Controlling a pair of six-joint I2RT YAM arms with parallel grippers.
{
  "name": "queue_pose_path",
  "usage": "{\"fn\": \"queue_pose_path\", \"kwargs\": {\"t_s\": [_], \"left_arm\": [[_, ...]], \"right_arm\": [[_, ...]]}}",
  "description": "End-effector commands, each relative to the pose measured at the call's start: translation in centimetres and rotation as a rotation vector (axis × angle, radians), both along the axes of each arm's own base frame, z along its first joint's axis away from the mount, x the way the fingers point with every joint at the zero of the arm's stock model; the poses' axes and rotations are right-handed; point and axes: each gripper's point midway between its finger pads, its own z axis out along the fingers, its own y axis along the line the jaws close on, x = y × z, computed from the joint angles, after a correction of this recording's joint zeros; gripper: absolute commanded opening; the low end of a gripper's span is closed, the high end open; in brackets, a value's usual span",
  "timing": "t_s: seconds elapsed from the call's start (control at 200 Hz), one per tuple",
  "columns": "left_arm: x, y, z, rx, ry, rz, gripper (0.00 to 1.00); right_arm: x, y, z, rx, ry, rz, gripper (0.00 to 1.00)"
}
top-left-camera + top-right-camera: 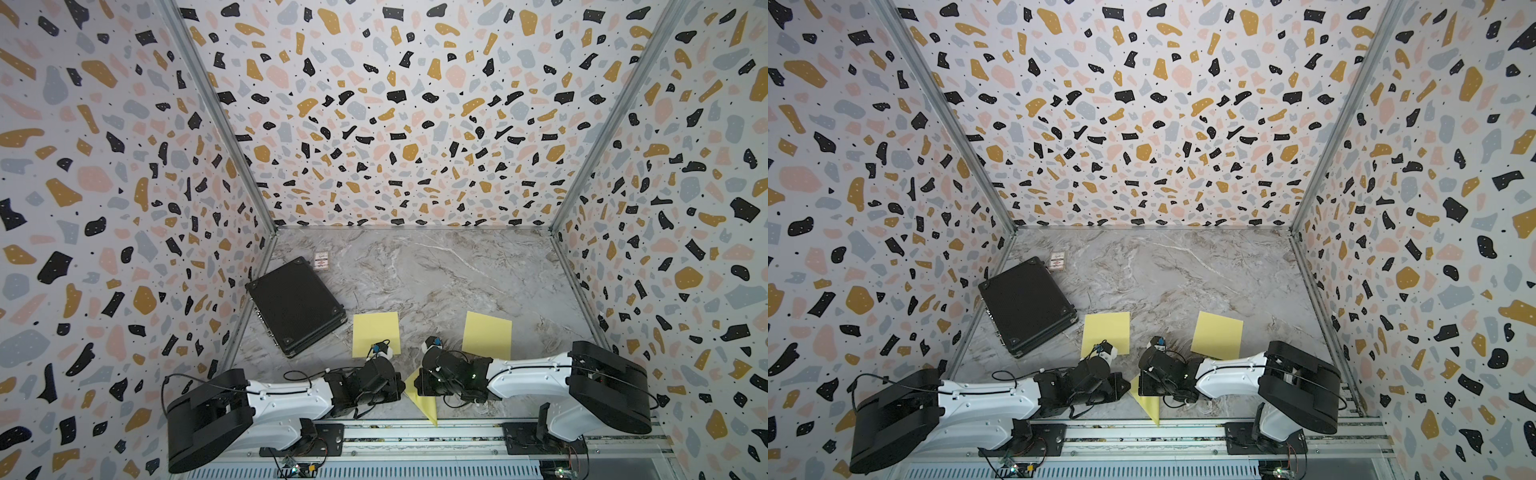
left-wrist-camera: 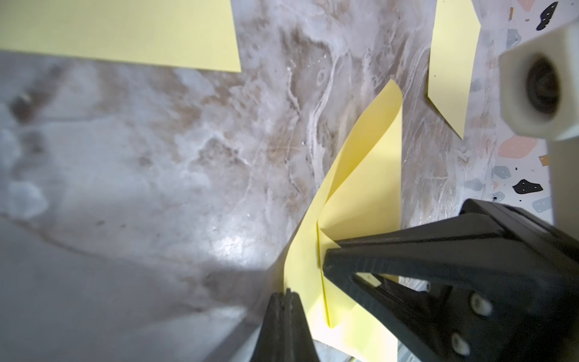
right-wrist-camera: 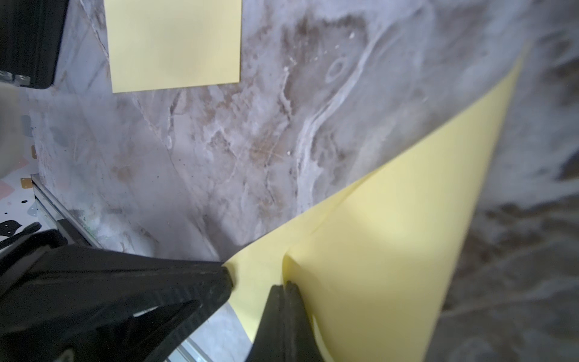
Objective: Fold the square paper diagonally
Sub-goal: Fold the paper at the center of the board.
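Now both pincers clamp one yellow paper (image 2: 360, 194) between my arms, near the counter's (image 1: 436, 274) front rail. Left pincer (image 2: 286, 296) clenched on an edge; right pincer (image 3: 283, 286) clenched on the curled layer. Folded triangle's tip points at the rail. Two flat sheets (image 1: 376, 332) (image 1: 486, 332) beyond; black case (image 1: 297, 307) left; open marble behind.

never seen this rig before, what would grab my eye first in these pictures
Loud terrazzo-print walls box in a marble table. At its near edge, the left gripper and right gripper are both shut on one curled yellow paper. Two more yellow sheets lie flat just beyond the arms, and a black case sits by the left wall.
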Motion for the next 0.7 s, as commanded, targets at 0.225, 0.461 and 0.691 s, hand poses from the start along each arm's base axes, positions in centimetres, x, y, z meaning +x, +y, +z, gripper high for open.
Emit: {"fn": "queue_pose_path", "kwargs": {"t_s": [0.225,0.461,0.691], "left_arm": [[0.2,-0.3,2.0,-0.053,-0.034,-0.007,0.28],[0.1,1.0,1.8,-0.007,-0.053,0.002,0.17],[0.0,-0.6,3.7,-0.121,-0.062,-0.036,0.05]], "right_arm": [[-0.6,-1.3,-1.6,-0.070,0.024,0.009,0.04],[-0.7,-1.1,-1.9,-0.070,0.035,0.013,0.03],[-0.8,-1.0,-1.9,-0.070,0.040,0.016,0.02]]}}
